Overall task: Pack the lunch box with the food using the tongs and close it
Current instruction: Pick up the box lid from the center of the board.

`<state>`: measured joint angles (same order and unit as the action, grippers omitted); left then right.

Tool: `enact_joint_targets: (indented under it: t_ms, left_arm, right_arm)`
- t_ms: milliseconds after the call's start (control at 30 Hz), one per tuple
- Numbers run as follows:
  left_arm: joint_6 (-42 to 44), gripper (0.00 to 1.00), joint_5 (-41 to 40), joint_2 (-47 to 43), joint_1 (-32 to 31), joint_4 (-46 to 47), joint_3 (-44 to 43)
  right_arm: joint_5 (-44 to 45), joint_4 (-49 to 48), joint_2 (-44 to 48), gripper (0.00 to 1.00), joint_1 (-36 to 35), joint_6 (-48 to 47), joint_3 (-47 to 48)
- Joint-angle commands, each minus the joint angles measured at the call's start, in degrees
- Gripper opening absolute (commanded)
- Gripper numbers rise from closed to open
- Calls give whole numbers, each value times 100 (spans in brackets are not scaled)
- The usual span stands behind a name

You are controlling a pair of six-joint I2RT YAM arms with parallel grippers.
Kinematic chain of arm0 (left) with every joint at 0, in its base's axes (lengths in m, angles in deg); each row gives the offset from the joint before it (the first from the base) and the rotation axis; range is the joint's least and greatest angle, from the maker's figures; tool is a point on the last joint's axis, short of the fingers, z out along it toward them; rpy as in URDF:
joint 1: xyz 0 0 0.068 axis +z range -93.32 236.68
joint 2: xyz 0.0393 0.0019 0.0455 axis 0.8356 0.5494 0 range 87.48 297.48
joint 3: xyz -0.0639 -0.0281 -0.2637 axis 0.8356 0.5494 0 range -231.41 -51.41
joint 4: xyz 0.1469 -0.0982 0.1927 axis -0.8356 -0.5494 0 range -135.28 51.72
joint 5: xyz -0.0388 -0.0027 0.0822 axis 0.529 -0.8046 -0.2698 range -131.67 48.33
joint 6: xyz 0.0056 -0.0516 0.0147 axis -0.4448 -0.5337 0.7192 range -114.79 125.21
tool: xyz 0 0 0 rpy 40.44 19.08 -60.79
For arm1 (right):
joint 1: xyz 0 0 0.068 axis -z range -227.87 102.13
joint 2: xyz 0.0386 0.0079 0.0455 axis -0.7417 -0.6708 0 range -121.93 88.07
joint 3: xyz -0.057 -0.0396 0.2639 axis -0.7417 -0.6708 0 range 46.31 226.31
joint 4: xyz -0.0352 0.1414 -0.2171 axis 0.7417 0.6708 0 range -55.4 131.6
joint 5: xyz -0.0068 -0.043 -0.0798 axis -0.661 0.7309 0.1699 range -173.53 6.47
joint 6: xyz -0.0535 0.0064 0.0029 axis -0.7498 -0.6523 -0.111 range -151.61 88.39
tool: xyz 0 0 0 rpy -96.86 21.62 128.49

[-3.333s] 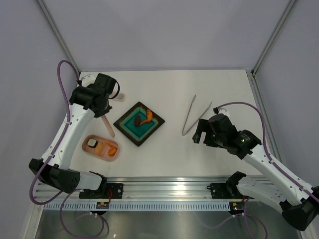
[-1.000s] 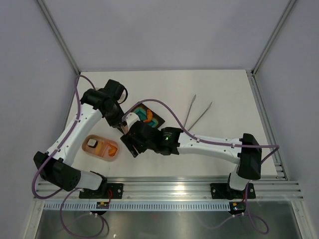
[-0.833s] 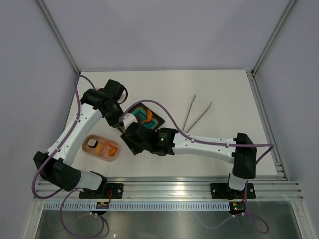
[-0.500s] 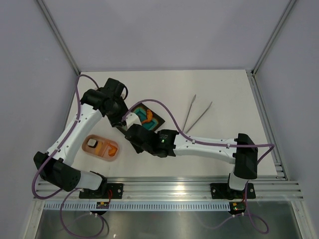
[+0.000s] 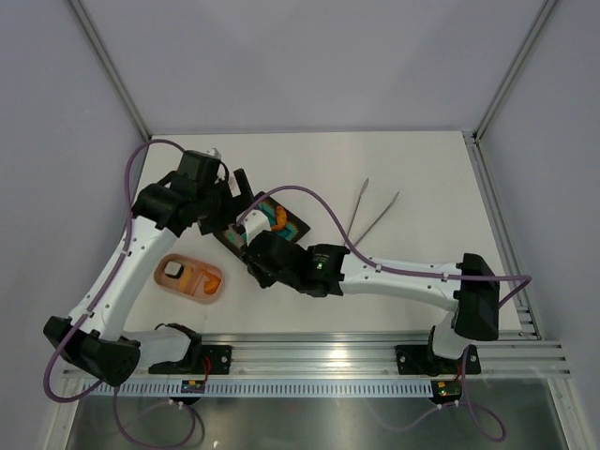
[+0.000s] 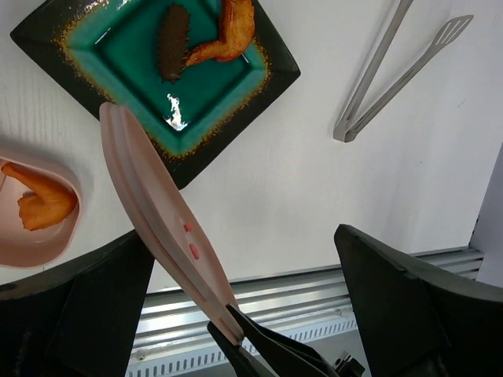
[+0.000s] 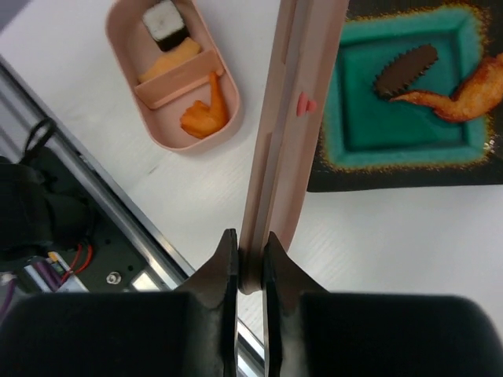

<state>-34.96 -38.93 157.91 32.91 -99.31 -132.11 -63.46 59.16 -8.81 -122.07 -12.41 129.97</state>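
Observation:
The salmon-pink lid (image 7: pixel 292 118) hangs edge-on above the table, and my right gripper (image 7: pixel 251 251) is shut on its lower edge. My left gripper (image 6: pixel 240 239) is wide open around the lid (image 6: pixel 153 228) without touching it. The open lunch box (image 7: pixel 169 144) lies at the left with a sushi piece (image 7: pixel 164 20) and an orange piece (image 7: pixel 203 114) inside. A fried chicken wing (image 6: pixel 228 31) and a dark brown lump (image 6: pixel 171 41) rest on the tray (image 6: pixel 275 71). The silver tongs (image 6: pixel 346 132) lie untouched on the table to the right.
From above, both arms crowd over the dark tray (image 5: pixel 298 228), with the lunch box (image 5: pixel 187 296) just left of them and the tongs (image 5: pixel 357 211) to the right. A metal rail (image 5: pixel 319 352) runs along the near edge.
The right gripper reached across and closed on the lid. The left gripper, which was shut on it, opened wide and is now further to the right.

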Motion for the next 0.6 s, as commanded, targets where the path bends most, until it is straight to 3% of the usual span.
enact_joint_targets:
  t_ms: [0,133,267,400,567]
  left_arm:
    - [351,99,-19,-503,4,188,-227]
    - [421,99,-247,-890,13,513,204]
    - [360,99,-582,-1426,4,1013,870]
    - [569,99,-197,-1761,13,1384,1127]
    - [842,99,-2,-1726,13,1199,1066]
  right_arm:
    - [-422,50,520,0,572,496,-532]
    - [-1250,-406,1152,0,1108,874,-1035]
    - [-1445,-461,1312,0,1302,954,-1203]
    - [-1498,-460,1295,0,1302,1006,-1238]
    - [-1971,-724,1523,0,1521,1305,-1378]
